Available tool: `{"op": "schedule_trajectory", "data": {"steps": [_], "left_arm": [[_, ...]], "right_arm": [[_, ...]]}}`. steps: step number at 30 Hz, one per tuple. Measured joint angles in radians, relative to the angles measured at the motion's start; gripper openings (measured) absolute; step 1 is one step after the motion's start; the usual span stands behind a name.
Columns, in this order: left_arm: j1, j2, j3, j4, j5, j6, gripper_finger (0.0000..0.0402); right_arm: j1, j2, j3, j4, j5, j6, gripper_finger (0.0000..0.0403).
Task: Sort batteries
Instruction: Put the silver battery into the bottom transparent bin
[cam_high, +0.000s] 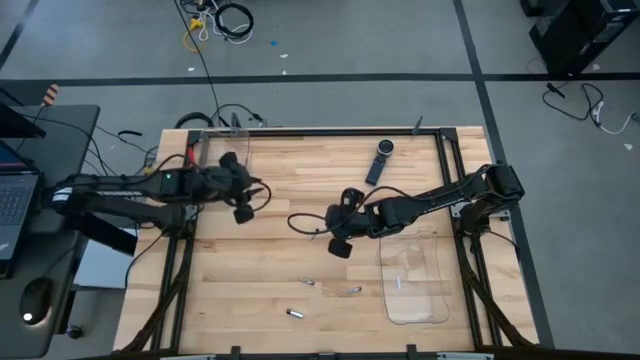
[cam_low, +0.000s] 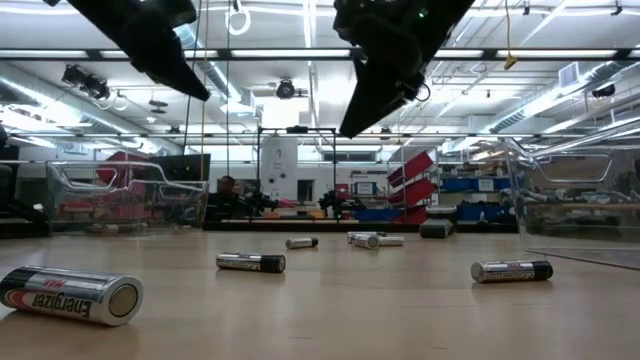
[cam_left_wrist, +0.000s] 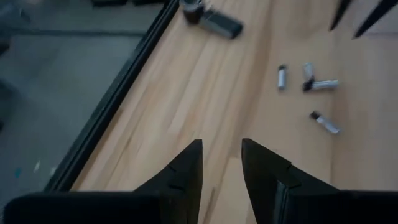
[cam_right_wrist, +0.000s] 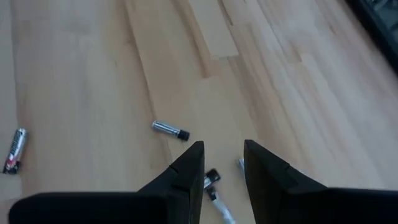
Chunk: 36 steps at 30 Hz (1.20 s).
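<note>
Several small silvery batteries with dark ends lie loose on the wooden table: three singly near its near edge, the others near its middle. One more battery (cam_high: 398, 283) lies inside the clear tray (cam_high: 437, 300). My right gripper (cam_high: 340, 246) hovers open above the table's middle, over some of the loose batteries (cam_right_wrist: 170, 129). It touches nothing. My left gripper (cam_high: 243, 211) hangs open over the table's left part, well away from the batteries (cam_left_wrist: 325, 122). In the low view both grippers are high above the batteries (cam_low: 250, 262).
A long black remote-like device (cam_high: 380, 160) lies near the far edge. A second clear bin (cam_high: 222, 148) stands at the far left corner. Black frame rails (cam_high: 445, 170) border the table. Bare wood lies between the two grippers.
</note>
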Motion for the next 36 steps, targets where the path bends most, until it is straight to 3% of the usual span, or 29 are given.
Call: {"op": "schedule_trajectory", "data": {"steps": [8,14,18,26,36], "left_arm": [[-0.049,0.000,-0.114,0.226,0.000,0.060,0.0111],[-0.049,0.000,-0.145,0.305,-0.001,0.076,0.0111],[-0.049,0.000,-0.145,0.305,-0.001,0.075,0.0111],[-0.049,0.003,-0.145,0.303,-0.001,0.070,0.0111],[-0.049,0.003,-0.145,0.304,-0.001,0.070,0.0111]], "right_arm": [[-0.050,0.001,-0.049,-0.005,-0.004,0.475,0.0099],[-0.109,0.001,-0.055,-0.003,-0.022,0.518,0.0099],[-0.143,0.001,-0.055,-0.006,-0.112,0.327,0.0099],[-0.141,0.000,-0.076,-0.010,-0.117,-0.152,0.0099],[-0.143,0.000,-0.218,0.150,-0.105,-0.223,0.0099]]}}
